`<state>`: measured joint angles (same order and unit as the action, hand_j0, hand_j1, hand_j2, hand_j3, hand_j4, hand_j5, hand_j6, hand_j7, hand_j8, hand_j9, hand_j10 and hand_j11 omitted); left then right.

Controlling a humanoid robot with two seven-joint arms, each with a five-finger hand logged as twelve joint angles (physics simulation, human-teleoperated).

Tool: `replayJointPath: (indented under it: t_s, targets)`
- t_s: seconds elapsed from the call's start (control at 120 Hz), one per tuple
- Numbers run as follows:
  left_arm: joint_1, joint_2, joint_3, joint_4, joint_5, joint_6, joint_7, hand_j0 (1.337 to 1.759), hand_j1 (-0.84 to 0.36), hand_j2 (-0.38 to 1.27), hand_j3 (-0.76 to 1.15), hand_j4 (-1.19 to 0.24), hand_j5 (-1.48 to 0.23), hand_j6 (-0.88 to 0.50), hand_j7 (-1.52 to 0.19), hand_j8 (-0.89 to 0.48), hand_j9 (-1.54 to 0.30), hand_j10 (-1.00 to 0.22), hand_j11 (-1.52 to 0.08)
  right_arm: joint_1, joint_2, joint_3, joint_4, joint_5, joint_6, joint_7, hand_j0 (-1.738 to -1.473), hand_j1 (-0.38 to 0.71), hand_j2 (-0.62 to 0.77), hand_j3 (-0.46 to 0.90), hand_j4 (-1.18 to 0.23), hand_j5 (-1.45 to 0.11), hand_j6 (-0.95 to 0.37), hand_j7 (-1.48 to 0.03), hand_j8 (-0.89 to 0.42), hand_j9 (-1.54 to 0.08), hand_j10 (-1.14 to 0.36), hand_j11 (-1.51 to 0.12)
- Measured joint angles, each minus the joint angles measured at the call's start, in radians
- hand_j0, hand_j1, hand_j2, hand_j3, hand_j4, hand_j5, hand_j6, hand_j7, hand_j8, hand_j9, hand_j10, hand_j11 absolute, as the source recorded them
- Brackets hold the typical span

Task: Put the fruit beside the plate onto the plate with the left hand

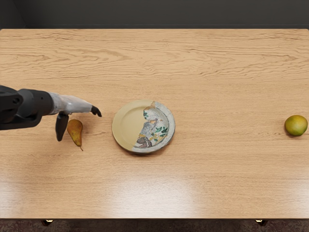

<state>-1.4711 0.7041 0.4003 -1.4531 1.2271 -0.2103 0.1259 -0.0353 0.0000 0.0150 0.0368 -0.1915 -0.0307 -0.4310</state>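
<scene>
Pear (75, 132) just left of plate (126, 126), beneath left hand (72, 106), fingers spread, holding nothing, thumb-to-pear contact unclear.

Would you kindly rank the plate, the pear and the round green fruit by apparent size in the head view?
1. plate: clearly largest.
2. pear and round green fruit: about alike; the pear is longer but slimmer, so I won't rank them.

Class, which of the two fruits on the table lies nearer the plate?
The brownish-yellow pear, just left of the patterned plate; the round green-yellow fruit sits far right.
</scene>
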Motion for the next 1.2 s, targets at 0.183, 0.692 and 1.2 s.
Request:
replayJointPath:
  t_s: [0.183,0.692,1.2]
  targets:
    - [0.018,0.001,0.002,-0.009,0.001,0.028,0.000,1.658,0.11,0.04,0.00,-0.20,-0.26,-0.20,-0.26,-0.20,-0.26,-0.20,-0.26,0.000,0.000,0.000,0.000,0.000,0.000,0.000,-1.658,-0.35,0.00,0.00,0.00,0.00,0.00,0.00,0.00,0.00,0.00,0.00]
    - [0.043,0.014,0.034,-0.010,0.016,0.156,-0.003,1.658,0.08,0.05,0.00,-0.23,-0.29,-0.23,-0.29,-0.23,-0.29,-0.23,-0.29,0.000,0.000,0.000,0.000,0.000,0.000,0.000,-1.658,-0.35,0.00,0.00,0.00,0.00,0.00,0.00,0.00,0.00,0.00,0.00]
    - [0.075,0.022,0.045,-0.010,0.043,0.224,-0.003,1.658,0.02,0.06,0.00,-0.28,-0.36,-0.28,-0.36,-0.28,-0.36,-0.28,-0.36,0.000,0.000,0.000,0.000,0.000,0.000,0.000,-1.658,-0.35,0.00,0.00,0.00,0.00,0.00,0.00,0.00,0.00,0.00,0.00]
